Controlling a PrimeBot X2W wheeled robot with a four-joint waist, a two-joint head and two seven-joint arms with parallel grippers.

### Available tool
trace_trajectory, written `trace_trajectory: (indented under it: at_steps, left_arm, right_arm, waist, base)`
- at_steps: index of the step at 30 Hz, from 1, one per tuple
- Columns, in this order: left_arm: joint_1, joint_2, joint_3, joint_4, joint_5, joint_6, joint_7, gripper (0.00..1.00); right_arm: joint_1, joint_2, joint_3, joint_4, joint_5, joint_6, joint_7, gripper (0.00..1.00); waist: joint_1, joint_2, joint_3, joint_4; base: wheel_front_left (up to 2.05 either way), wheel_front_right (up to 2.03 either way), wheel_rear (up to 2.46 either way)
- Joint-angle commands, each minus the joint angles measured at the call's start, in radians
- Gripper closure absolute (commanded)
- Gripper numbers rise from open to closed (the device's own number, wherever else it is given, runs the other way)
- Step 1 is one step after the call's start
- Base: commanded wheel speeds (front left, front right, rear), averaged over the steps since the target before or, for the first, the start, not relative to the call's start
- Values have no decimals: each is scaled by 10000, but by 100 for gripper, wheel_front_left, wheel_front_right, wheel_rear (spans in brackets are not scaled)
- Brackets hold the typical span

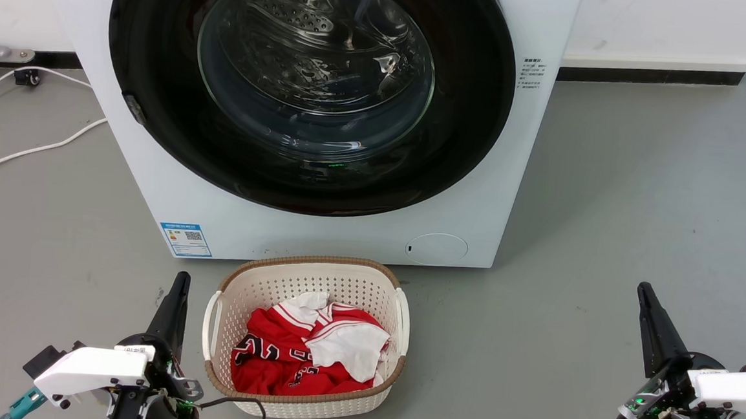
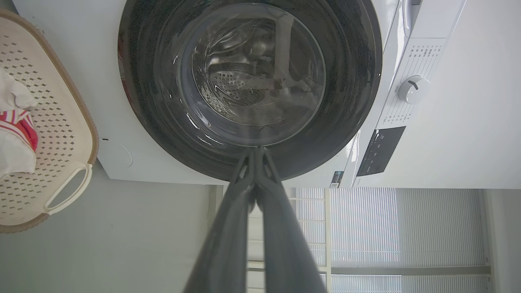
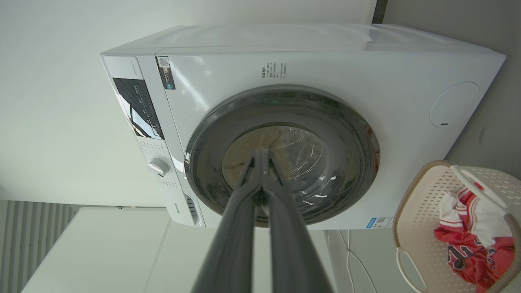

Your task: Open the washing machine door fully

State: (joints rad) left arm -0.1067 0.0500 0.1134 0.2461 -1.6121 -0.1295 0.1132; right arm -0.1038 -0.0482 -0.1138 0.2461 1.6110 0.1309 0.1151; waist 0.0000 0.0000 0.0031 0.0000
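The washing machine door (image 1: 476, 112) is a big round glossy black ring with a clear domed glass centre, lying flush against the white machine front. A small grey latch tab (image 1: 135, 108) sits on its left rim. The door (image 2: 350, 81) also appears in the left wrist view, and the same door (image 3: 350, 134) in the right wrist view. My left gripper (image 1: 181, 280) is shut and empty, low on the floor side, left of the basket. My right gripper (image 1: 644, 291) is shut and empty at the lower right, well clear of the machine. Both point toward the machine.
A cream laundry basket (image 1: 239, 279) with red and white clothes (image 1: 306, 354) stands on the grey floor just in front of the machine. A round white filter cover (image 1: 436, 248) sits at the machine's lower right. White cables (image 1: 33, 150) lie on the floor at left.
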Motion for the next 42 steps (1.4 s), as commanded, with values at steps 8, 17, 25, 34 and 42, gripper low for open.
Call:
trace_trajectory:
  at_steps: [8,17,25,34,42]
  left_arm:
    - [-58,5,21,4,-17,-39,48,100]
    - [-58,5,21,4,-17,-39,47,100]
    - [297,-27,-87,202,96,14,-152,0]
    - [364,-22,-76,-297,1586,215,-600,0]
    - [468,-18,-365,-851,3458,708,-961,0]
  right_arm:
    - [-118,-38,11,15,39,-3,13,100]
    - [-118,-38,9,15,39,-3,13,100]
    - [348,30,4,219,-105,-2,-138,0]
    - [519,23,-33,-359,-1828,-2,-590,0]
    - [704,16,224,-1044,-4239,-2,-954,0]
  waist:
    - [0,0,0,0]
    - [0,0,0,0]
    - [0,0,3,-1]
    - [0,0,20,-7]
    - [0,0,37,-9]
  base:
    - [0,0,0]
    - [0,0,0]
    - [0,0,0]
    - [0,0,0]
    - [0,0,0]
